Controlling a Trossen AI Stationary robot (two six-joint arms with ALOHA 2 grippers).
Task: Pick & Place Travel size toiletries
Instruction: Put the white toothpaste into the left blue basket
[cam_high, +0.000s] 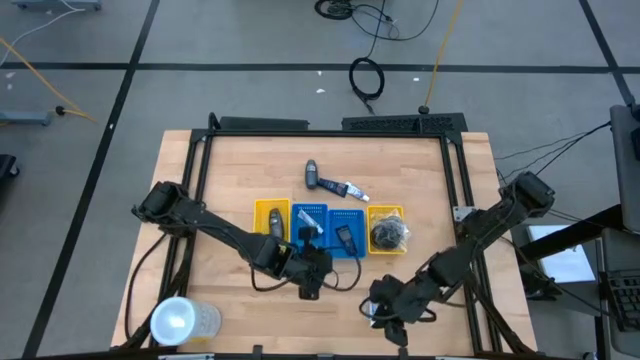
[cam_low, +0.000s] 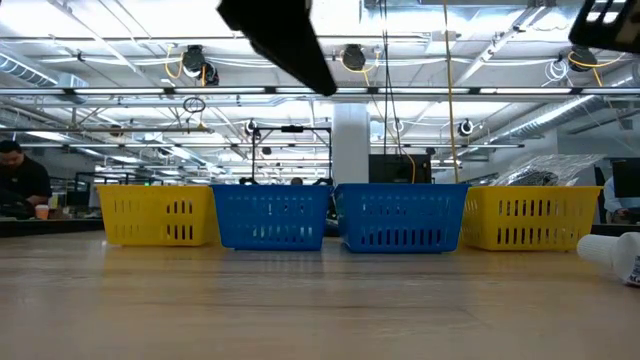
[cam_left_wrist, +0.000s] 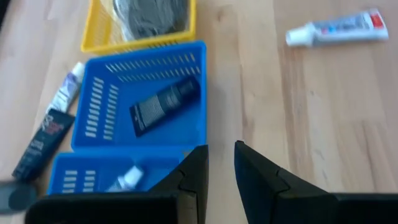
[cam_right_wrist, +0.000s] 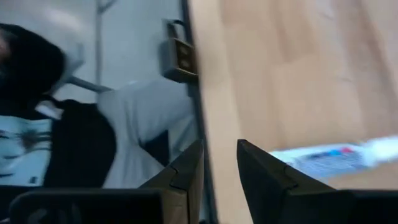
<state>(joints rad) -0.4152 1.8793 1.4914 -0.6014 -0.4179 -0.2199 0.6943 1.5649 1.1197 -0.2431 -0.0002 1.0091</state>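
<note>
Four slotted trays stand in a row: yellow (cam_high: 270, 218), blue (cam_high: 308, 222), blue (cam_high: 345, 232), yellow (cam_high: 388, 228). A black bottle (cam_left_wrist: 166, 106) lies in one blue tray. A white tube (cam_left_wrist: 127, 179) lies in the other. A dark mesh puff (cam_left_wrist: 152, 15) fills the right yellow tray. Beyond the trays a dark bottle (cam_high: 312, 176) and a tube (cam_high: 350, 189) lie flat on the wood. A red-ended white tube (cam_left_wrist: 339, 28) lies near the front edge. My left gripper (cam_left_wrist: 221, 168) hovers in front of the blue trays, narrowly open, with nothing between its fingers. My right gripper (cam_right_wrist: 221, 168) hangs beside that tube (cam_right_wrist: 329, 158), narrowly open.
A large clear cup (cam_high: 185, 320) lies at the table's near left corner. A black frame (cam_high: 330, 128) runs around the table's back and sides. In the right wrist view the table's edge (cam_right_wrist: 199, 112) and the floor beyond it show. Bare wood lies between trays and front edge.
</note>
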